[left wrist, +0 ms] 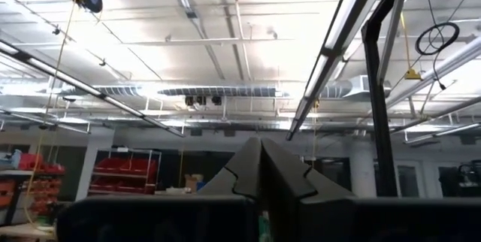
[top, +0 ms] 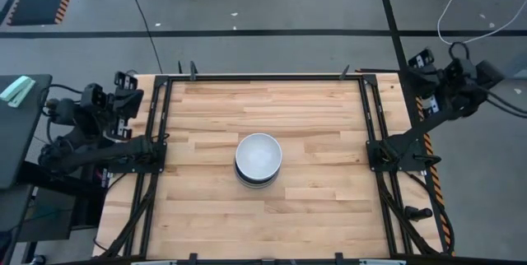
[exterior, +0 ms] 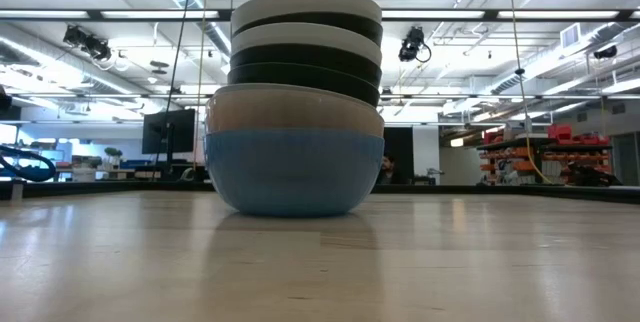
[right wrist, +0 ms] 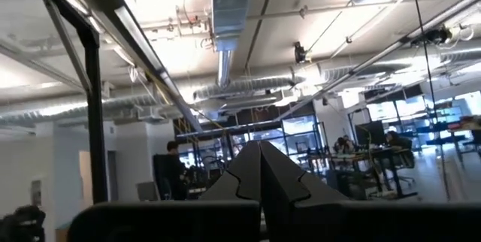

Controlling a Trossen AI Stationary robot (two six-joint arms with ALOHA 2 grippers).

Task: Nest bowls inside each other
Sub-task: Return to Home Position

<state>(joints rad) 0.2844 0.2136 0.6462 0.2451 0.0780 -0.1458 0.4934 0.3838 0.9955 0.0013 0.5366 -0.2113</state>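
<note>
The bowls stand nested in one stack (top: 258, 160) at the middle of the table, with a white bowl on top. In the low view the stack (exterior: 296, 102) has a blue bowl (exterior: 295, 170) at the bottom, resting on the wood, then a pale translucent one, then black and white or grey rims alternating above. My left gripper (left wrist: 261, 168) is parked beyond the table's left edge, shut and pointing up at the ceiling. My right gripper (right wrist: 261, 168) is parked past the table's far right corner, also shut and pointing upward.
A black metal frame (top: 156, 146) runs along the table's left and right sides, with the arm bases (top: 395, 151) mounted on it. Bare wood (top: 313, 109) surrounds the stack on all sides. A person (right wrist: 171, 168) stands far off in the room.
</note>
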